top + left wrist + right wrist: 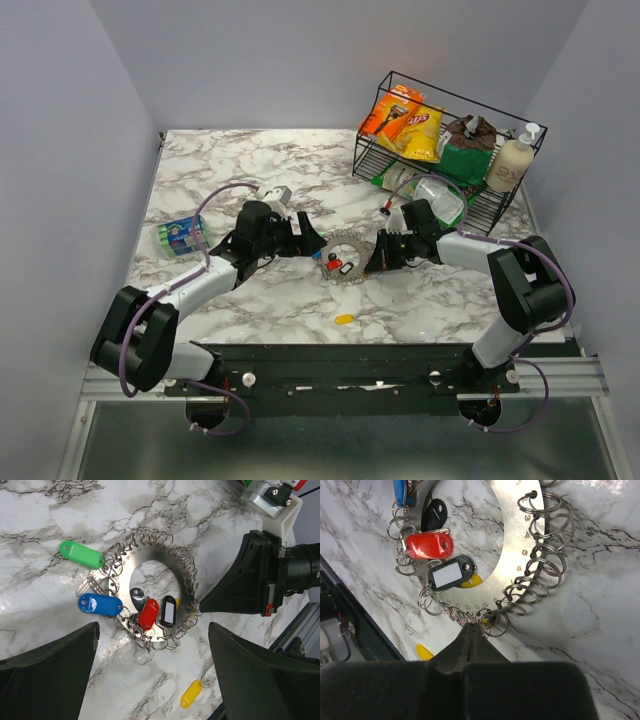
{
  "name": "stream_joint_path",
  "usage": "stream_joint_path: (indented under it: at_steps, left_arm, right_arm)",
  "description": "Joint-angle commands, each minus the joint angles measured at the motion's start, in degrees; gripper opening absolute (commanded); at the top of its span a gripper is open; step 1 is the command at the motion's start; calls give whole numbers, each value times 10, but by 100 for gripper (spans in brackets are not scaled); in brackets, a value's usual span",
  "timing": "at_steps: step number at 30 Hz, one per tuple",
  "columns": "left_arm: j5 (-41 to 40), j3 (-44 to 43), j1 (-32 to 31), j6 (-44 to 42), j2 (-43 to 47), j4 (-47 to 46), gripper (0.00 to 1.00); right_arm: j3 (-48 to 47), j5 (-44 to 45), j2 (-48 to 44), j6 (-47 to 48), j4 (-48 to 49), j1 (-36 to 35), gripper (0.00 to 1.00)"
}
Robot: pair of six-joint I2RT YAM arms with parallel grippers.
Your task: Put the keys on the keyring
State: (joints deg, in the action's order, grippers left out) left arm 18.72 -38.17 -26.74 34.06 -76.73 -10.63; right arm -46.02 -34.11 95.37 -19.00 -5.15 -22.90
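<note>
Left wrist view: the keyring was seen lying flat on the marble table between the two arms, with several coloured keys hooked to its small loops. The left gripper was spread wide above it, gripping nothing. The right gripper was pinched closed on the keyring's rim on its own side. The keyring was judged stiff, thin, light and apt to slide on the stone, so best taken by its flat edge. A loose yellow key was shown whole here, but only partly in the right wrist view, where the closed fingertips were seen far more clearly.
</note>
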Motion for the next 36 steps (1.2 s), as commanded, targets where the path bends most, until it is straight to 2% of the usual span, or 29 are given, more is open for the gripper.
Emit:
stream_joint_path:
  at_steps: [1, 19, 36]
  left_arm:
    - [8, 6, -2, 0, 22, -9, 99]
    - [26, 21, -2, -4, 71, -28, 99]
    - [92, 39, -2, -14, 111, -96, 99]
  right_arm:
    - [-9, -25, -19, 17, 16, -4, 1]
    - [-42, -14, -74, 50, -25, -13, 1]
    - [-57, -17, -120, 70, -41, -14, 1]
